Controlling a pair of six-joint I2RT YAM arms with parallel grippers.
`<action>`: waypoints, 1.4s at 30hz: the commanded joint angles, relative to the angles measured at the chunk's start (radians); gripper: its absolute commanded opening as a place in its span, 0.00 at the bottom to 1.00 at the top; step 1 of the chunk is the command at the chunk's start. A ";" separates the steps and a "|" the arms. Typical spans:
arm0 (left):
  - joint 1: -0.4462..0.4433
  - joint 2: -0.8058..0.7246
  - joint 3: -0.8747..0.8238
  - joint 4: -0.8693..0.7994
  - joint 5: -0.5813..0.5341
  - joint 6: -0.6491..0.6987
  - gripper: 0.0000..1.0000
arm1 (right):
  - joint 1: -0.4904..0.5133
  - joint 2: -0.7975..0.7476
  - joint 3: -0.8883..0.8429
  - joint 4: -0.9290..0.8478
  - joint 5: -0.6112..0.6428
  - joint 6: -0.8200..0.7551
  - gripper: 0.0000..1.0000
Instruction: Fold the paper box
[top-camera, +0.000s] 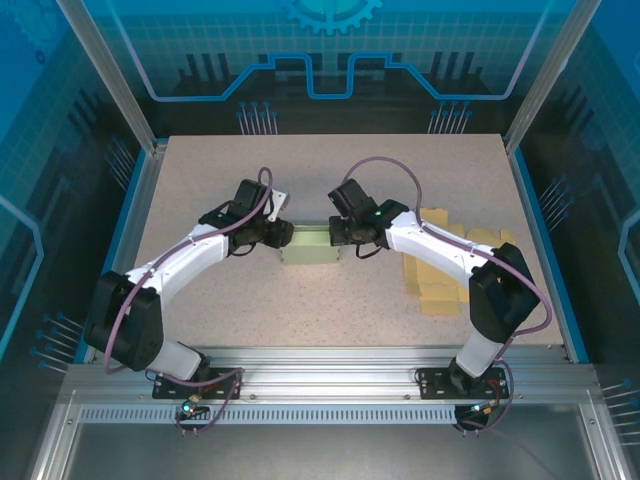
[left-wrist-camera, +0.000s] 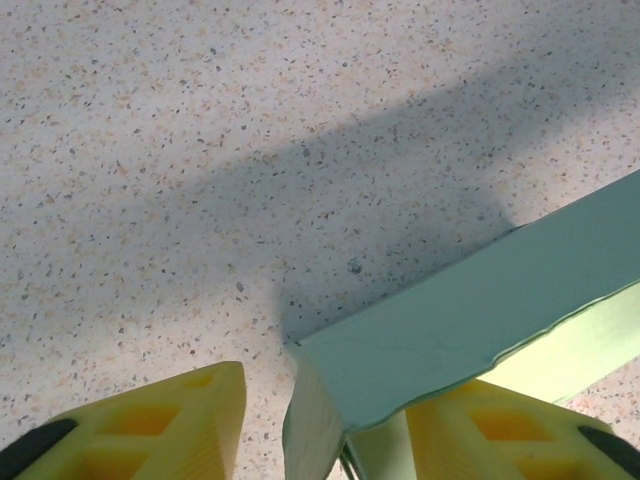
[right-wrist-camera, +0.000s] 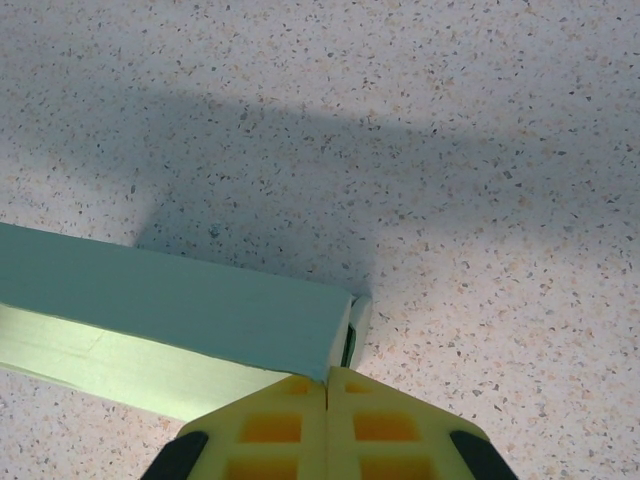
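A pale green paper box (top-camera: 312, 246) lies at the middle of the speckled table, long side left to right. My left gripper (top-camera: 283, 236) is at its left end. In the left wrist view this gripper (left-wrist-camera: 340, 405) is open: one yellow finger (left-wrist-camera: 170, 425) stands outside the box's end wall (left-wrist-camera: 315, 430) with a gap to it, the other finger (left-wrist-camera: 510, 435) sits inside, under the top panel (left-wrist-camera: 470, 310). My right gripper (top-camera: 341, 239) is at the right end. Its jaws (right-wrist-camera: 327, 380) are shut tip to tip, touching the box's upper corner beside a small end flap (right-wrist-camera: 358, 325).
Several flat tan cardboard pieces (top-camera: 445, 268) are scattered on the right side of the table. Blue walls (top-camera: 128, 200) border the table left and right, and an aluminium rail (top-camera: 320, 385) runs along the near edge.
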 joint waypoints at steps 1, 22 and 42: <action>-0.005 -0.017 0.009 -0.045 -0.034 -0.015 0.43 | 0.015 0.010 0.000 0.007 -0.004 -0.007 0.01; -0.007 -0.062 0.035 -0.083 0.091 -0.124 0.34 | 0.021 0.034 0.023 -0.004 0.006 -0.016 0.01; -0.006 -0.038 0.078 -0.218 0.031 -0.116 0.32 | 0.024 0.038 0.027 -0.009 0.009 -0.019 0.01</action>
